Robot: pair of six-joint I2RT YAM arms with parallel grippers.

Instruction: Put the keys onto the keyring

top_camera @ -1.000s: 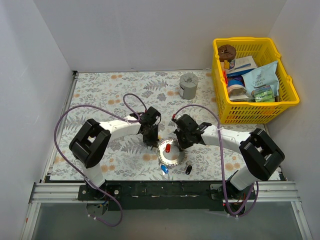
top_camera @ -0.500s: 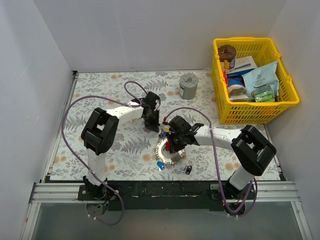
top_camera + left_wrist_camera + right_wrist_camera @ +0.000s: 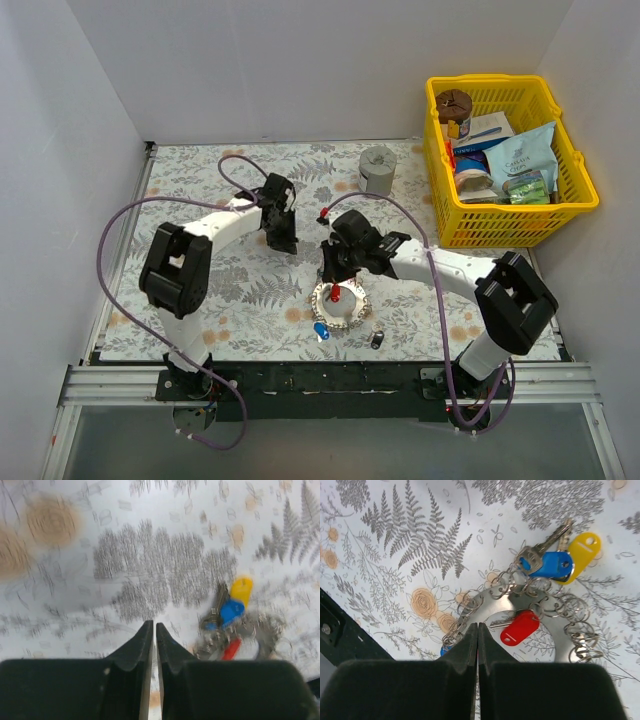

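Pulled back from the keyring [image 3: 341,306], the right gripper [image 3: 478,626] now hovers just above it and the left gripper [image 3: 154,626] sits apart, the right's jaws pressed together, the left's slightly parted, both empty. That ring lies on the table [image 3: 200,180] near its front edge, a red key [image 3: 520,627] inside it and a blue key [image 3: 551,564] at its rim; a fresh grasp looks needed.

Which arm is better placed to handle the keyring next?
Right, most likely. The right gripper hangs directly over the keyring, the red key just ahead of it. The left gripper is farther off, with the keyring at the edge of its view.
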